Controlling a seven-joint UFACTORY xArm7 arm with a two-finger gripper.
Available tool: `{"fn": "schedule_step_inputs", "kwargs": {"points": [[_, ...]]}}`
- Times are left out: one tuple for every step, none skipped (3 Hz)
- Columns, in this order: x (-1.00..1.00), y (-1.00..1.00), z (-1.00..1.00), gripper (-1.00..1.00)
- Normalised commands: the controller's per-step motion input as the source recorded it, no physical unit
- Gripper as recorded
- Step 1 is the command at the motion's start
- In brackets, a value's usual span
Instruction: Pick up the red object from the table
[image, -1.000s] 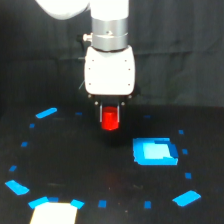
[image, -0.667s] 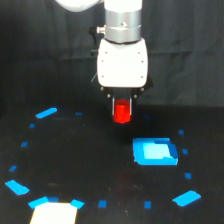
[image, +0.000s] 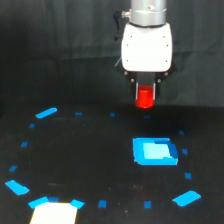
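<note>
Along the left edge of the table (image: 75, 150), near the front, lies a blue tape patch (image: 17, 187), and further back on the same side a slanted blue strip (image: 46, 113). These blue marks sit where they sat in the earlier pictures. At the front edge, left of centre, a pale cream sheet (image: 55, 212) lies flat with blue showing at its upper corners, unmoved as well. A row of small blue dots runs across the back part of the table, and a few more dot the front.

Right of centre, the large blue rectangle (image: 154, 151) rests on the black surface, in the same place as before. Near the front right corner lies another slanted blue strip (image: 186, 198).

Above the table's back right part hangs the arm's white wrist housing (image: 147, 46). Compared with the picture from a second ago, it has travelled toward the exterior view's right and risen: it then stood near the middle of the view, and now it sits well right of centre and higher in the frame. The gripper (image: 146, 96) points straight down, its two dark fingers (image: 136, 92) clamped on the sides of the red object (image: 145, 97). The red object is in the air, clear of the table, above the back edge of the surface and behind the large blue rectangle. It was lower before.
</note>
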Motion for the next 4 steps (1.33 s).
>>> {"fn": "schedule_step_inputs", "kwargs": {"points": [[0.18, 0.01, 0.99, -0.89], [-0.26, 0.18, 0.04, -1.0], [-0.13, -0.33, -0.3, -1.0], [0.21, -0.14, -0.1, -0.89]]}}
